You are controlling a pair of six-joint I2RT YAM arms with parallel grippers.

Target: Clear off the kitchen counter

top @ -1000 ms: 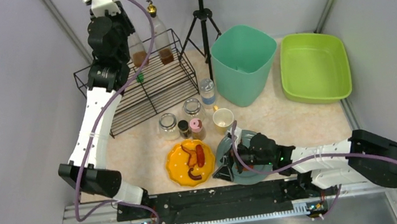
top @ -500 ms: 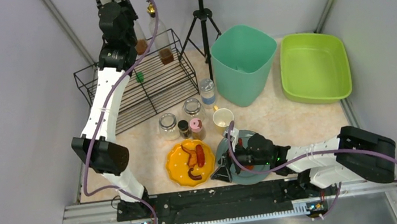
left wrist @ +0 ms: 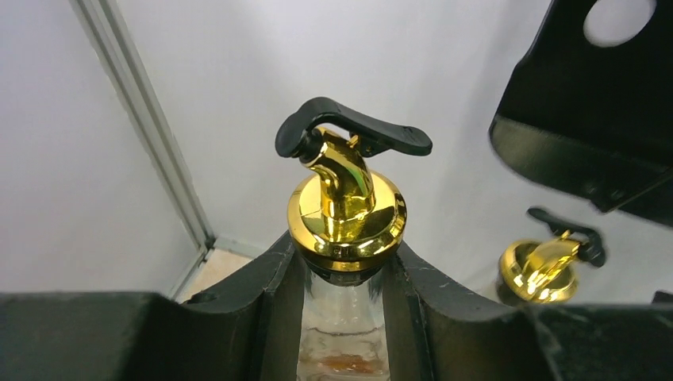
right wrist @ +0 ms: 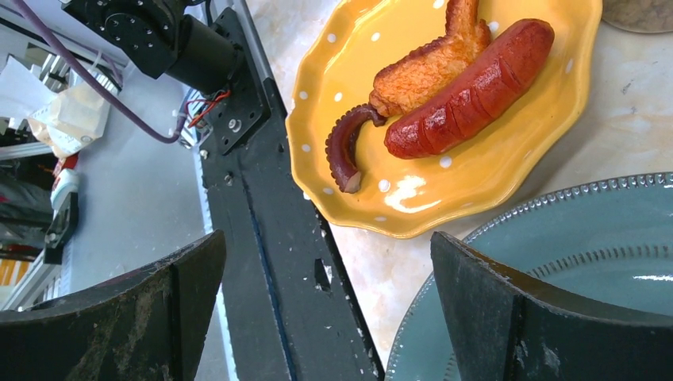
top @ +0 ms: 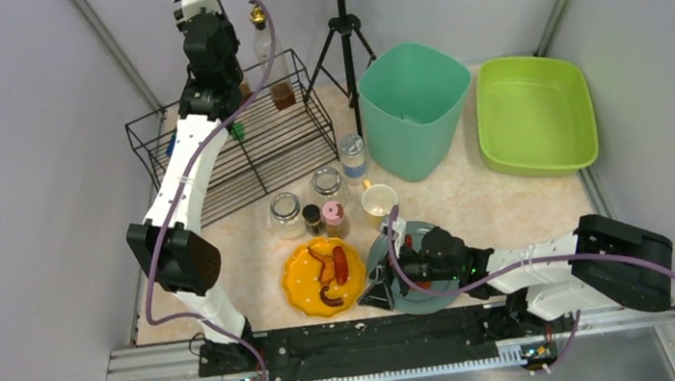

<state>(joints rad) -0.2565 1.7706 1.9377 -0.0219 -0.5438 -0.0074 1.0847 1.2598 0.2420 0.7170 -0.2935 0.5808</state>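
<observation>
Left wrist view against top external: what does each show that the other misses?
Only left wrist: the left gripper closed on the neck of a glass bottle, under its gold pourer. Only top external: the kitchen counter, yellow plate of food, grey plate, right gripper, jars, teal bin, green tub, wire rack. Both: the second gold-topped bottle.

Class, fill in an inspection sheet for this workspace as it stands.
Surface: beige marbled kitchen counter, crowded.
Job's things: yellow dotted plate with red sausage; grey-green ridged plate; glass jars; cream cup.
Clutter: black wire rack, teal plastic bin, lime-green tub.
Hands: left hand shut on gold-capped glass bottle; right hand open at the grey-green plate's edge.
Cables: purple cable along each arm.
Surroundings: grey walls, black tripod.
</observation>
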